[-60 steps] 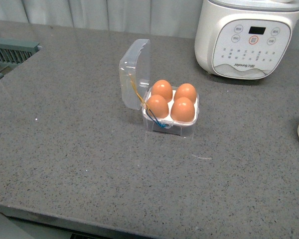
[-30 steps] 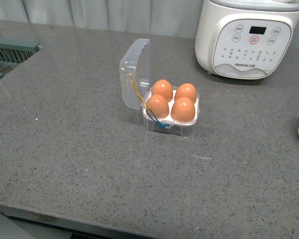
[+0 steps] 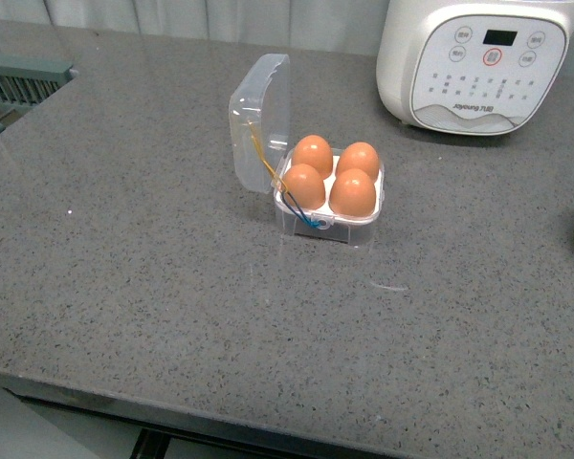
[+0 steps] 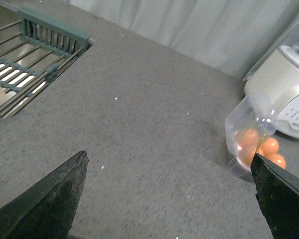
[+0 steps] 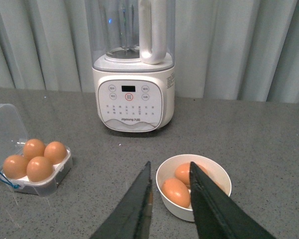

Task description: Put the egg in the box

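**Item 1. Small square clear plastic four-cell egg box** [image 3: 356, 229]. It stands on the grey speckled stone bench [image 3: 153, 287]. Its hinged clear lid [image 3: 260, 129] is upright and open, and yellow and blue cords [image 3: 301, 218] hang at the near corner. It lies ahead of the left tool [image 4: 168, 154], toward the robot's right. From the right tool [image 5: 170, 164] it is well apart, toward the robot's left.

**Item 2. Smooth orange-brown hen's egg** [image 3: 352, 193]. It is one of four alike, each seated upright in its own cell. Which of them is the task's own cannot be told. No cell shows bare.

**Item 3. Left tool.** Fingers spread wide with nothing between them. Well clear of the box.

**Item 4. Right tool.** Fingers parted by a narrow gap, carrying nothing. Its tips are well short of the round white bowl [image 5: 220, 175].

**Item 5. Round white bowl.** It holds at least two loose brown eggs [image 5: 175, 192].

**Item 6. Big white kitchen appliance** [image 3: 474, 62]. It stands beyond the box, apart from it.

**Item 7. Green slatted rack** [image 4: 50, 35]. It is set in the bench, ahead and to the left of the left tool.

**Status (judged).** The placing step looks complete, since the box is full and both tools are empty. The next move calls for no further pick, because the bowl's eggs have no free cell. Any motion should keep both tools clear of the raised lid.
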You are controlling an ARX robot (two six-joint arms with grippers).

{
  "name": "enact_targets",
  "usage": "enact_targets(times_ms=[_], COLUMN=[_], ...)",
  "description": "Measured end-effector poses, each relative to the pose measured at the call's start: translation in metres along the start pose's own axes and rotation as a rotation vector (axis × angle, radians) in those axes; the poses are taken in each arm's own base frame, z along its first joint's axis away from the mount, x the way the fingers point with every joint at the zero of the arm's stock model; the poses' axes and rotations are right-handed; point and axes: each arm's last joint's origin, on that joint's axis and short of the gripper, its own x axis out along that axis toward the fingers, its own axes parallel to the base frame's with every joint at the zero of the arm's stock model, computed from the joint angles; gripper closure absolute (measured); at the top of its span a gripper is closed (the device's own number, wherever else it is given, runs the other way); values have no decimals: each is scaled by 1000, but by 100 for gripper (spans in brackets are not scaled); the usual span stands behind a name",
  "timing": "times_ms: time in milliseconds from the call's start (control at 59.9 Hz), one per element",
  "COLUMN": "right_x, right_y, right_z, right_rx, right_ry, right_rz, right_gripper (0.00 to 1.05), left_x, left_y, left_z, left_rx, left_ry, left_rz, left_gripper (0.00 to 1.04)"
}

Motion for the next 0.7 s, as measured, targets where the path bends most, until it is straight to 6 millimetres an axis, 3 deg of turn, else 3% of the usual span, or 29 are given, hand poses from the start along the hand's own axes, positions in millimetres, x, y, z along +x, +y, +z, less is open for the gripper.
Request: enact_targets(times_ms=[67,184,334,501,701], right_x=[0,0,0,0,0], right_y=[0,0,0,0,0], right_z=[0,0,0,0,0], right_rx=[0,0,0,1,1], right_ry=[0,0,0,0,0], right_rz=[0,0,0,0,0], right_gripper=[61,36,7,9,9], left_x=[17,75,144,183,212], left_y=[0,3,5,-9,-28], left_z=[9,23,-8,-30,-41], left_rx=[-29,-113,-226,-213,-188], left_ry=[-25,-9,204,257,271], left_rz=[12,60,101,102,72], left_gripper=[7,7,7,7,7])
